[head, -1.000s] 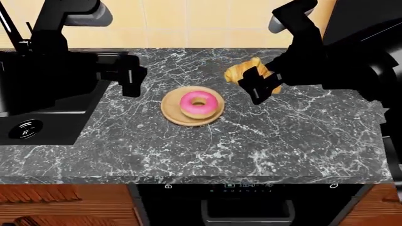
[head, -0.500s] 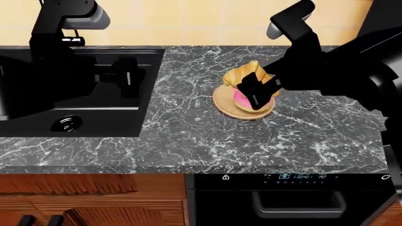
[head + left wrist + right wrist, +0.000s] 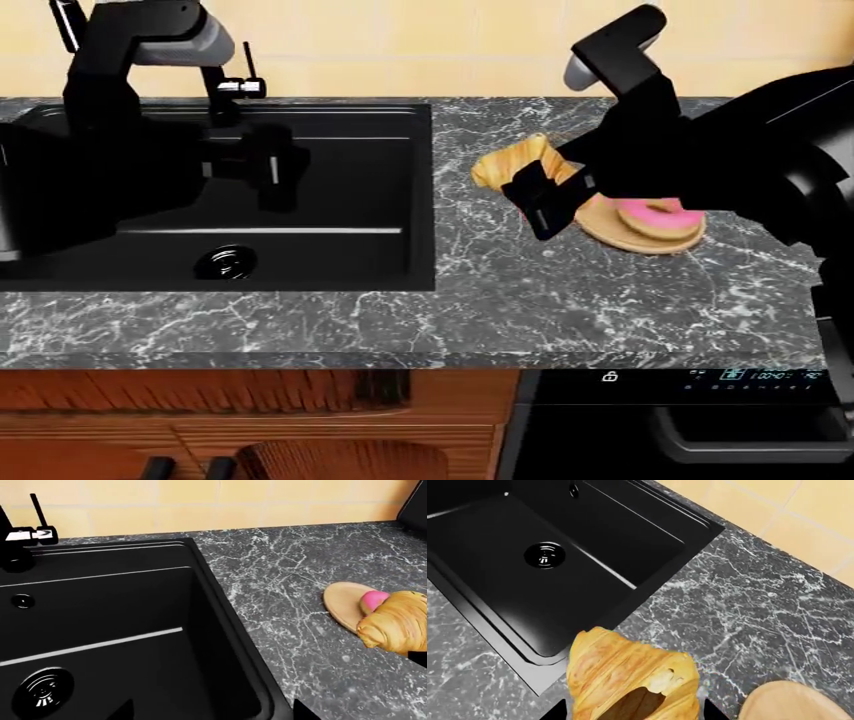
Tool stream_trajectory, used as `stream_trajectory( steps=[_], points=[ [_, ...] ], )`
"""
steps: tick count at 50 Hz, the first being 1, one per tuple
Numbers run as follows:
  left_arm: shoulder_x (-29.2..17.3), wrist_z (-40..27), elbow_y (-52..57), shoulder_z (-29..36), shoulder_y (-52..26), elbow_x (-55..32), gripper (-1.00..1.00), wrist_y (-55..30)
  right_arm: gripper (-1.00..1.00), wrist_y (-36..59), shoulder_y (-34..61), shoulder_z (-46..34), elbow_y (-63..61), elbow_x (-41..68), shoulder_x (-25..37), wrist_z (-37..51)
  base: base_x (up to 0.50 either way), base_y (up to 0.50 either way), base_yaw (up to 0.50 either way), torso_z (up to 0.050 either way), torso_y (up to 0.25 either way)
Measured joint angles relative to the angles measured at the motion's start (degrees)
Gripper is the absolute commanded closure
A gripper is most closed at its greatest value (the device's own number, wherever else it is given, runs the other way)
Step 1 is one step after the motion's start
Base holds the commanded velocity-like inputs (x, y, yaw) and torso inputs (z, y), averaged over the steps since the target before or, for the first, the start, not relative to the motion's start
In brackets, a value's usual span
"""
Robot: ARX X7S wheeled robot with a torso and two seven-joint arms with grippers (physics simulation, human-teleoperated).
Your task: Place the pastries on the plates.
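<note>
A golden-brown croissant [image 3: 511, 164] hangs above the counter, with my right gripper [image 3: 542, 198] shut on it. In the right wrist view the croissant [image 3: 624, 672] fills the gap of the right gripper [image 3: 635, 713]. The pink-frosted donut [image 3: 655, 214] lies on the tan wood plate [image 3: 627, 238], just right of the held croissant. The left wrist view shows that plate [image 3: 341, 605], a sliver of the donut [image 3: 373, 599] and the croissant [image 3: 395, 623] in front of them. My left gripper [image 3: 275, 166] hovers over the sink, open and empty, its tips [image 3: 212, 715] wide apart.
A deep black sink [image 3: 334, 240] with a drain [image 3: 224, 262] takes up the left of the counter, and a faucet [image 3: 238, 84] stands behind it. Dark marble counter [image 3: 534, 310] runs to the right. An oven front [image 3: 694, 420] sits below the counter edge.
The head view has swung left, so the sink shows more fully and the plate with the donut sits farther right. The right gripper still holds the croissant, now left of the plate.
</note>
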Motion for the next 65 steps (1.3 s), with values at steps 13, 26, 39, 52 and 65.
stream_trajectory(
  steps=[13,26,39,52,65],
  points=[
    [-0.23,0.37,0.04,-0.03,0.37,0.16,-1.00,0.11,1.00,0.00,-0.48,-0.16,-0.29,0.28,0.22,0.39,0.00,0.50,0.00,0.000,0.000],
    [-0.36,0.56,0.03,-0.07,0.58,0.23,-1.00,0.18,1.00,0.15,-0.83,0.16,-0.41,0.64,0.33,1.05,0.00,0.50,0.00,0.000,0.000],
    [-0.52,0.75,-0.08,-0.22,0.43,0.24,-1.00,0.10,1.00,0.71,-1.09,0.48,-1.21,1.19,0.59,1.76,0.00,0.50,0.00,0.000,0.000],
    [-0.57,0.80,0.12,-0.33,0.60,0.24,-1.00,0.24,1.00,1.22,-1.17,0.62,-1.67,1.67,0.70,2.36,0.00,0.50,0.00,0.000,0.000],
    [-0.78,1.37,-0.10,-0.35,0.89,0.48,-1.00,0.30,1.00,1.59,-1.36,0.73,-2.17,2.11,0.95,2.96,0.00,0.50,0.00,0.000,0.000]
  ],
)
